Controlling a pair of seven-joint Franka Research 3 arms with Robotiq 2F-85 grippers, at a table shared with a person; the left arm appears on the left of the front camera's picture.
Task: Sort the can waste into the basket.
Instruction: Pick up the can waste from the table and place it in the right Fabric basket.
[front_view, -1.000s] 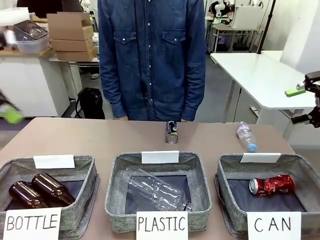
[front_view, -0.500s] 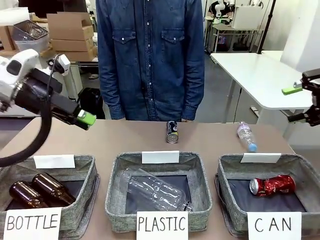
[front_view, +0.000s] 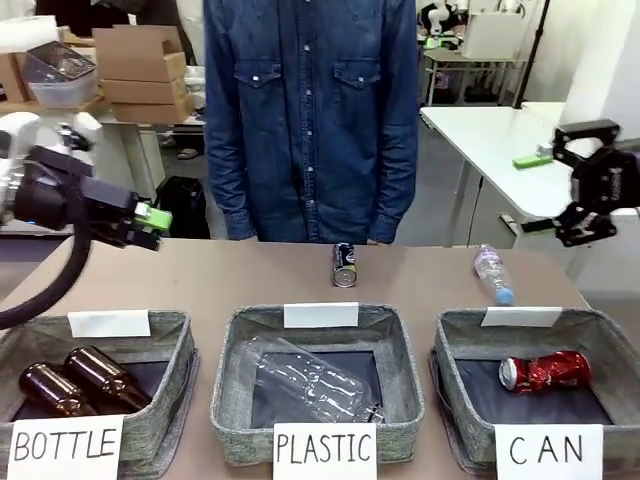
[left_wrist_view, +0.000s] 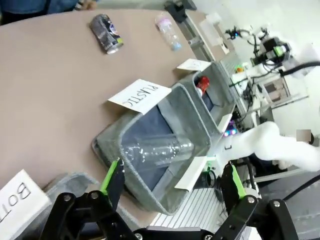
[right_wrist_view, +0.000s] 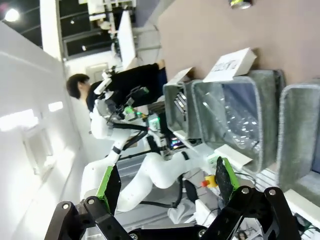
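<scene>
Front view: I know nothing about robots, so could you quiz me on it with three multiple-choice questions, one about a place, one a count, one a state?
1. The black can lies:
A. on the bare table
B. inside a basket
C. in an end effector

2. Brown bottles in the BOTTLE basket:
A. one
B. two
C. four

3. The left end effector is:
A. shut on a can
B. shut on a bottle
C. open, empty

Answers:
1 A, it lies on its side on the tabletop.
2 B, two lie side by side.
3 C, its jaws stand apart with nothing between.

A white table (front_view: 500, 150) stands at back right, stacked cardboard boxes (front_view: 145, 70) at back left, grey floor (front_view: 440, 205) between.
</scene>
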